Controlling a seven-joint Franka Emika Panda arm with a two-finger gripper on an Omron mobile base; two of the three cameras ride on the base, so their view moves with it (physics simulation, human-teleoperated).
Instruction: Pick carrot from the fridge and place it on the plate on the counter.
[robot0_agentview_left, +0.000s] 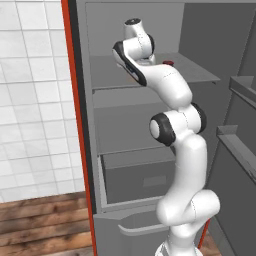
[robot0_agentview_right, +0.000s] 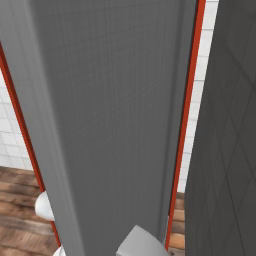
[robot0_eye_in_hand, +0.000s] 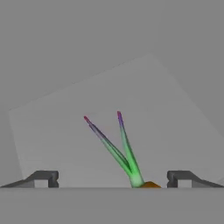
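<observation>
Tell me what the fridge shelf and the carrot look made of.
Shelf: flat matte grey, evenly shaded without glare, possibly plastic or painted metal; the render leaves it open. Carrot: an orange nub with glossy green stalks shading to purple tips, vegetable-like, though smooth as plastic.

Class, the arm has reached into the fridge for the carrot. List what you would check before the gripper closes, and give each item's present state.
1. Gripper open: ok, fingertips stand wide apart.
2. Carrot between the fingertips: ok, its orange end and green stem sit there, right of centre.
3. Fingertips touching carrot: not ok, both apart from it.
4. Fridge open, arm inside at upper shelf: ok.
5. Red can clear of the hand: cannot tell.
6. Carrot's full length: cannot tell, mostly hidden.
</observation>
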